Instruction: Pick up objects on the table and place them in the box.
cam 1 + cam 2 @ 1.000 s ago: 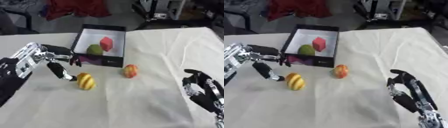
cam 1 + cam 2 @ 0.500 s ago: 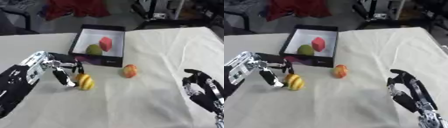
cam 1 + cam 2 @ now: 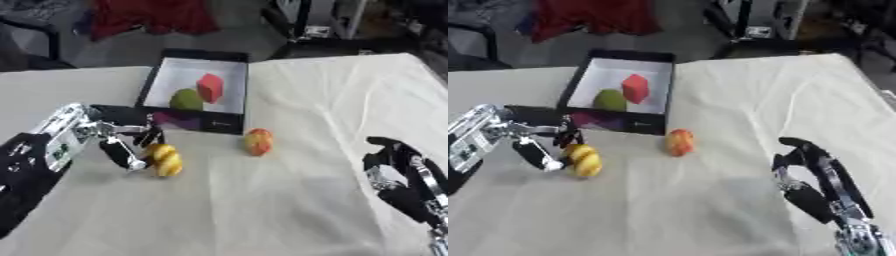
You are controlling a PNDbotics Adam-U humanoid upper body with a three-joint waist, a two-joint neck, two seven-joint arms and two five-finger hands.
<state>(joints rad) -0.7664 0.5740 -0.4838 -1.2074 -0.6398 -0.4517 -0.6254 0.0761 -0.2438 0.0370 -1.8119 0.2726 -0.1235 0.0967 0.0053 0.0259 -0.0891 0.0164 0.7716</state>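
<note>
yellow-orange fruit [image 3: 164,159] on table | red-orange fruit [image 3: 257,141] nearby | box [image 3: 234,91] open

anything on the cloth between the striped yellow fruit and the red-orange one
Nothing: in the left eye view only bare cloth lies between the yellow fruit and the red-orange fruit.

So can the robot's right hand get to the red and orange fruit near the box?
Probably yes. The right hand rests open at the lower right, and only bare tablecloth lies between it and the red and orange fruit.
</note>
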